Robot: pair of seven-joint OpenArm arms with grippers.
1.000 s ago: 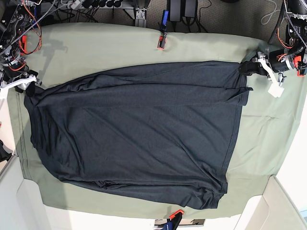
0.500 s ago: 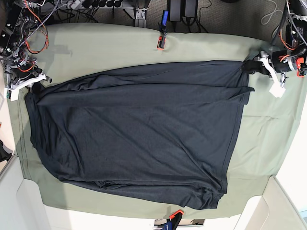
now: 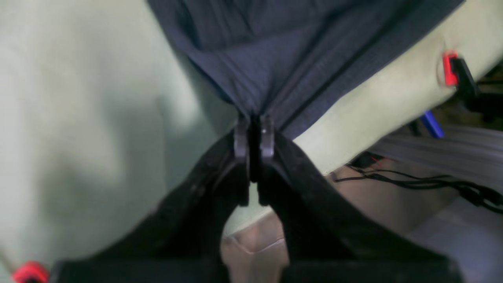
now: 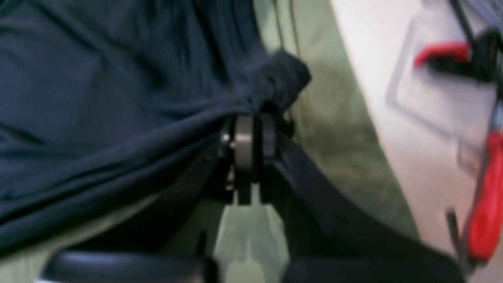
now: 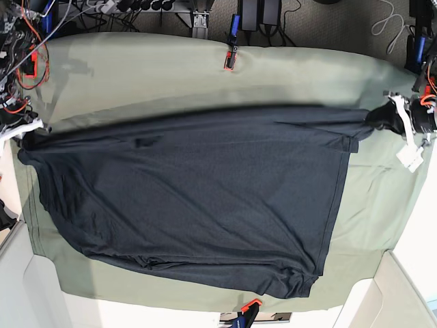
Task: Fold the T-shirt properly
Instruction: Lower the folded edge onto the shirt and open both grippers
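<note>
Between both grippers, T-shirt (image 5: 198,198) stretched across table cloth (image 5: 171,68)

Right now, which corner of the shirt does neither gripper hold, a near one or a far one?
A far corner of the T-shirt: bunched on the table cloth, while left gripper and right gripper pinch near corners.

Table cloth (image 5: 171,75) — T-shirt (image 5: 205,198) on it.

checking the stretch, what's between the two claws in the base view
The dark charcoal knit T-shirt spans it, its top edge pulled taut from the right claw to the left claw, in the base view.
</note>
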